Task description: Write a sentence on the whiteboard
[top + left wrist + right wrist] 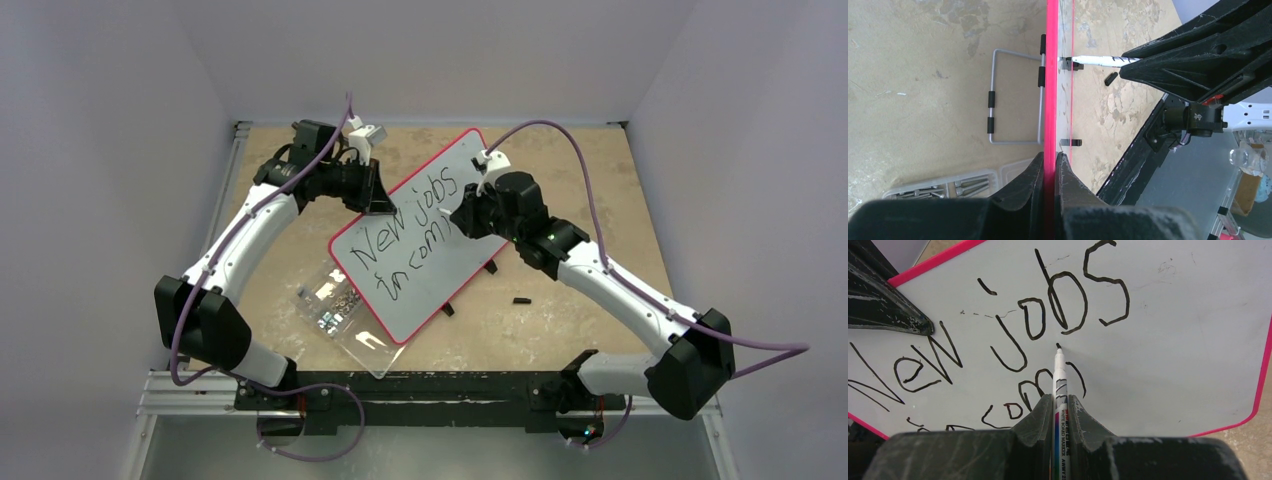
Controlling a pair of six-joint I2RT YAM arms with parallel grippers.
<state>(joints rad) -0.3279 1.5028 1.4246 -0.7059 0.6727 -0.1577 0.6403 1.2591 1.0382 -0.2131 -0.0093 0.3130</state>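
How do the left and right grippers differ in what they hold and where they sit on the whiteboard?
The left gripper clamps the red rim of the whiteboard edge-on; the right gripper clamps a marker. The left gripper sits at the board's edge near "New"; the right gripper is over the written face, with the marker tip just below "jobs". Both are shut, with black fingers.
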